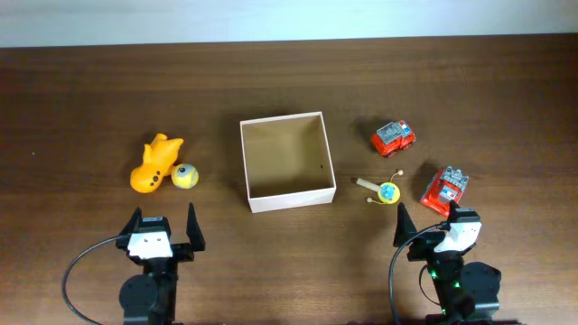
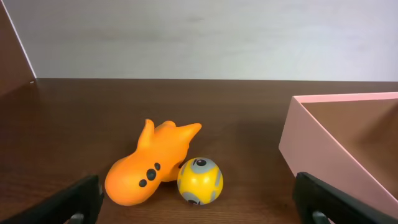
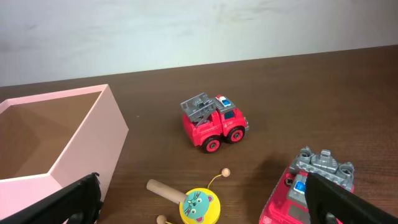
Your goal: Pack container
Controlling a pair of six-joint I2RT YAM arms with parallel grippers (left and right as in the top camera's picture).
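The container (image 1: 291, 198) stands empty at mid-table, the left gripper (image 1: 163, 221) and right gripper (image 1: 426, 224) both spread and holding nothing; risk noted: the yellow ball (image 1: 185, 176) beside the orange toy (image 1: 153, 163) may roll away if nudged off-centre.

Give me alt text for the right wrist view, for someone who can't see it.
A red toy fire truck stands on a wooden table, the open container at left, a second red truck and a yellow cat-face toy nearer.
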